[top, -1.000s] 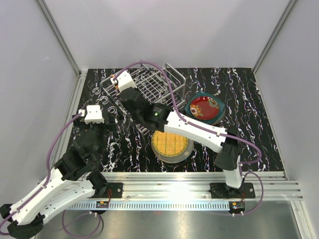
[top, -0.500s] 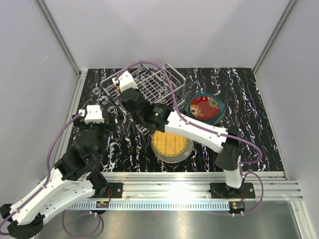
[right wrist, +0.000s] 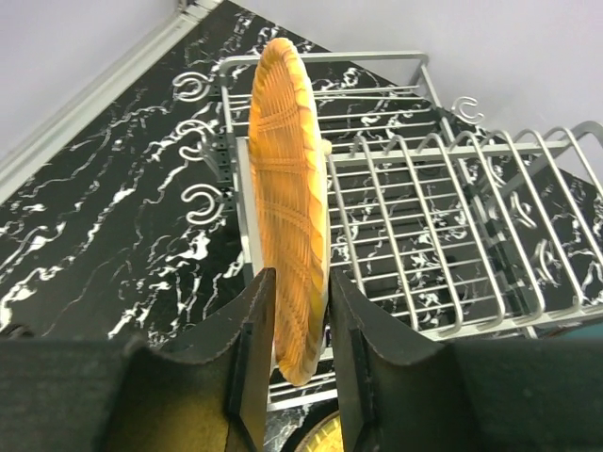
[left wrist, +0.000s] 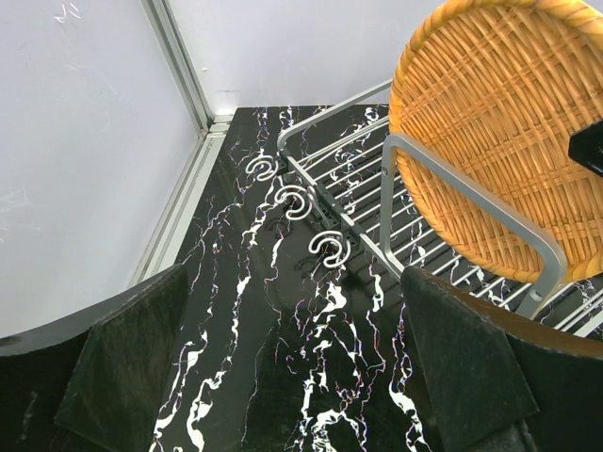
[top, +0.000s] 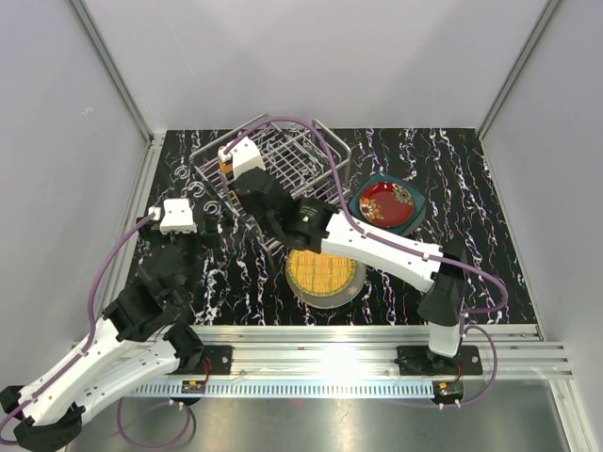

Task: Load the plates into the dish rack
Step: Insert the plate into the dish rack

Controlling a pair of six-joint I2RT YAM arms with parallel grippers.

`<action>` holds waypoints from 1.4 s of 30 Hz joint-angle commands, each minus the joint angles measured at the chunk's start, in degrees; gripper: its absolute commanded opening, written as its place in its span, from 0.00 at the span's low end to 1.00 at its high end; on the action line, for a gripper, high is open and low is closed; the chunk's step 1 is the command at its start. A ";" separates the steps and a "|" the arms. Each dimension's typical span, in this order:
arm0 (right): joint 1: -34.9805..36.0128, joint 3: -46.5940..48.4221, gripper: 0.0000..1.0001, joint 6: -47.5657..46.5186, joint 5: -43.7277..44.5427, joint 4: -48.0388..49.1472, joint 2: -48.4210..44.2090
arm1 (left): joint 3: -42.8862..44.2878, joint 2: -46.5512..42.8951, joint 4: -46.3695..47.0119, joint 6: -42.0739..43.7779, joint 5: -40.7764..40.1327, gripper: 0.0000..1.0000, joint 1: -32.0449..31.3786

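Note:
An orange woven plate (right wrist: 287,169) stands on edge at the left end of the silver dish rack (right wrist: 443,217). My right gripper (right wrist: 301,282) is part open around its near rim, one finger beside each face. In the left wrist view the same plate (left wrist: 509,122) rises behind the rack's end rail (left wrist: 471,202). My left gripper (left wrist: 294,282) hangs open over bare tabletop left of the rack, holding nothing. From above, the right gripper (top: 237,181) is at the rack (top: 306,151) and the left gripper (top: 209,224) is beside it. Another orange plate (top: 325,271) tops a grey plate; a red plate (top: 386,202) lies on a teal one.
Three wire hooks (left wrist: 300,200) stick out from the rack's left side, close to my left gripper. The metal frame edge (left wrist: 179,202) and the white wall run along the left of the black marbled table (top: 471,254). The right arm's forearm (top: 377,247) crosses above the front plate stack.
The right wrist has shifted slightly to the front and right over the rack with the orange plate, and its elbow has swung right. The left arm has not moved.

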 commanded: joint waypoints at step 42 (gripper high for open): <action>0.45 -22.83 0.56 0.63 -9.30 16.38 -21.49 | 1.09 -0.65 1.66 0.07 -1.71 0.99 0.31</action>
